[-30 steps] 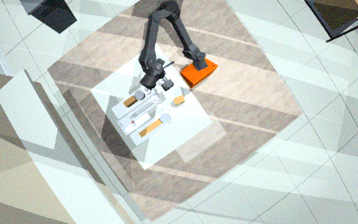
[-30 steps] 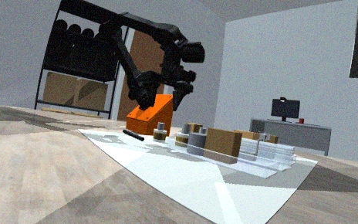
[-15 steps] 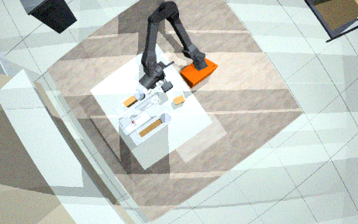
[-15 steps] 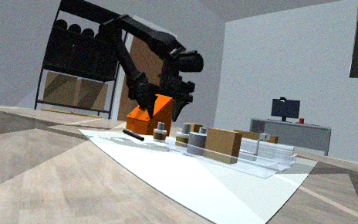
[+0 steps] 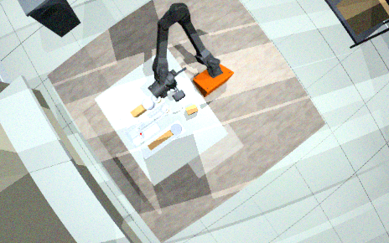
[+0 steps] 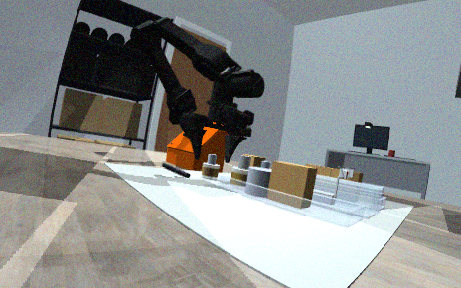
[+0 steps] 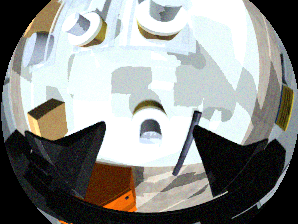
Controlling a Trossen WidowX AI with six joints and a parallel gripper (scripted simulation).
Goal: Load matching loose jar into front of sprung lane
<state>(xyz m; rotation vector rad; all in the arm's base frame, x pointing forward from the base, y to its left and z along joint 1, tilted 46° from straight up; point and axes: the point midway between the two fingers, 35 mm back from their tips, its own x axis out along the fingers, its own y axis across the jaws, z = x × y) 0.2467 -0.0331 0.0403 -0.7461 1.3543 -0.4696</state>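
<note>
The loose jar has a gold-brown base, a white band and a grey knob, and stands upright on the white mat. My gripper is open and empty, pointing down. Its fingertips are on either side of the jar at about knob height in the exterior view; contact is not visible. The arm hides the jar in the top view. A similar jar stands in the middle lane of the clear rack. Another banded jar stands in the neighbouring lane. The pusher plate is hard to make out.
A dark rod lies close beside the loose jar. An orange box stands near the gripper. A small tan block stands on the mat. Grey cylinders and larger tan blocks occupy the outer lanes.
</note>
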